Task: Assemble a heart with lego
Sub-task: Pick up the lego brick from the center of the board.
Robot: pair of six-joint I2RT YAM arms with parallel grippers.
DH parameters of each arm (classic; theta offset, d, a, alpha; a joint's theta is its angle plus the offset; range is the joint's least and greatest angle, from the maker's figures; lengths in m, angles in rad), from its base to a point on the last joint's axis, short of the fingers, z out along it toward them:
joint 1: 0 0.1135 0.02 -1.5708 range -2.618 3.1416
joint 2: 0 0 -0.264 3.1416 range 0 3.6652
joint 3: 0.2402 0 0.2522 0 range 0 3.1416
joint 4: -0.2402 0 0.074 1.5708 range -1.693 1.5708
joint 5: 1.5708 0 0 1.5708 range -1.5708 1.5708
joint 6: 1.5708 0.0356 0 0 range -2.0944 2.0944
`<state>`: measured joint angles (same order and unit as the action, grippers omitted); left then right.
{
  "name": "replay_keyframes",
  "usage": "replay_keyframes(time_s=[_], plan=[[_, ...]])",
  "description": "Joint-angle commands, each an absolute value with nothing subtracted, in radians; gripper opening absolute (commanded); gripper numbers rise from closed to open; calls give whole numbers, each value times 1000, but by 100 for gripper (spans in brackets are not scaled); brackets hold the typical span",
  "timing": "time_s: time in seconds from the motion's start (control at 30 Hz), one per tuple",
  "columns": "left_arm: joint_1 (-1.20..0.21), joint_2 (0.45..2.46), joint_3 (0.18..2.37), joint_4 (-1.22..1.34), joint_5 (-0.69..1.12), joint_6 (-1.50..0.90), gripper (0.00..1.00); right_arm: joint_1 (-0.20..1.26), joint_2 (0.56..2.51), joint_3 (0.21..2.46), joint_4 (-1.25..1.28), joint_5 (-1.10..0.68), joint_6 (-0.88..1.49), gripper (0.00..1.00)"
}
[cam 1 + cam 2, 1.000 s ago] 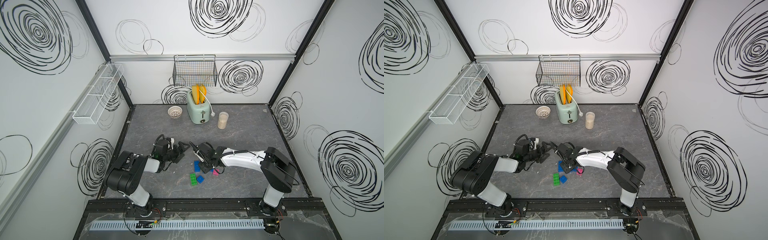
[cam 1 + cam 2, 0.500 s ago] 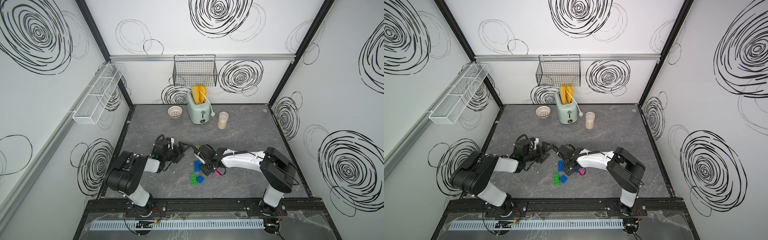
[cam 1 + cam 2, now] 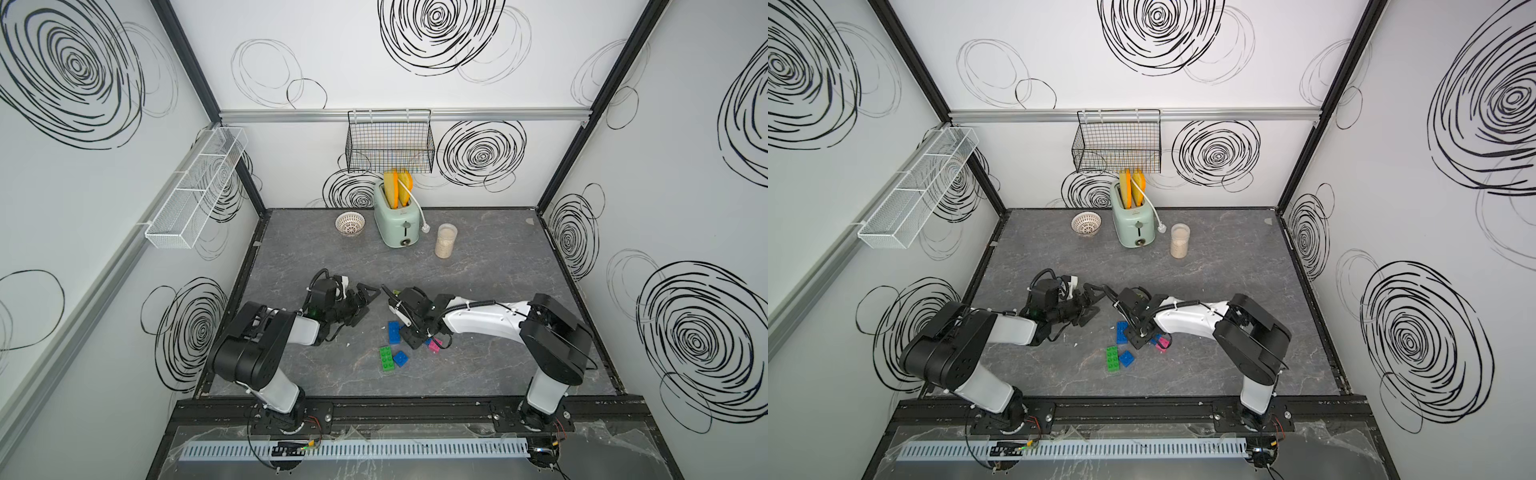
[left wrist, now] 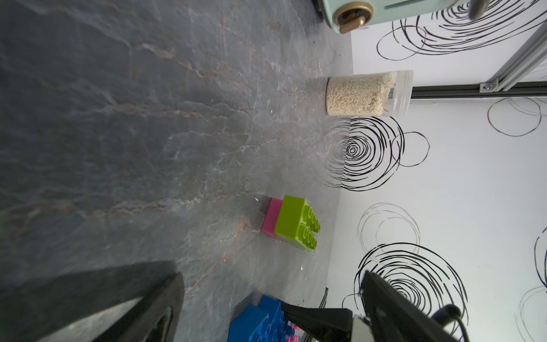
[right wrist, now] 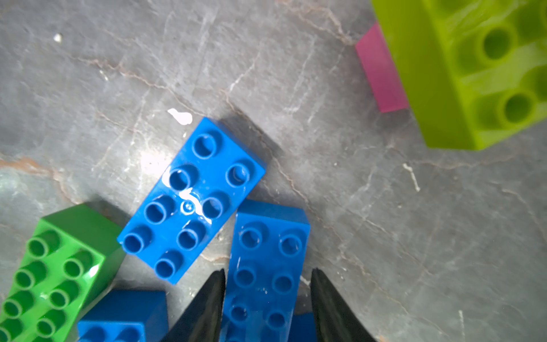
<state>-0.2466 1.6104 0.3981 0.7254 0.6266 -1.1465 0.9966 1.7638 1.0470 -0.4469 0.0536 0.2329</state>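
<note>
The lego lies loose near the table's middle. In both top views I see a blue oblong brick [image 3: 394, 332] [image 3: 1121, 332], a green brick [image 3: 386, 360], a small blue brick [image 3: 400, 358] and a pink brick [image 3: 435, 345]. My right gripper [image 3: 411, 332] [image 5: 268, 271] is down among them, open. Its fingers straddle a blue oblong brick [image 5: 269, 251]; one touches it, the other stands a sliver off. A lime brick [image 5: 473, 74] [image 4: 293, 222] sits on a pink one [image 5: 381, 74]. My left gripper [image 3: 365, 297] [image 4: 270, 274] is wide open and empty. No joined heart is in view.
At the back stand a mint toaster [image 3: 395, 222], a jar of grain [image 3: 445, 241] and a small white bowl [image 3: 350, 224]. A black wire basket [image 3: 390, 141] hangs on the back wall, a white rack [image 3: 195, 187] on the left wall.
My right gripper has shifted slightly toward the front, down over the blue bricks. The left arm has stayed where it was.
</note>
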Motion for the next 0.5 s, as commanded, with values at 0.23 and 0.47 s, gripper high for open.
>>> replay_keyframes(time_s=[0.23,0.47], plan=[[-253,1621,405,747,622,-1132,98,982,1765,1071,-447,29,207,37],[-296,1646,425,759,608,-1148,98,966,1674,1091,-523,-1,119,32]])
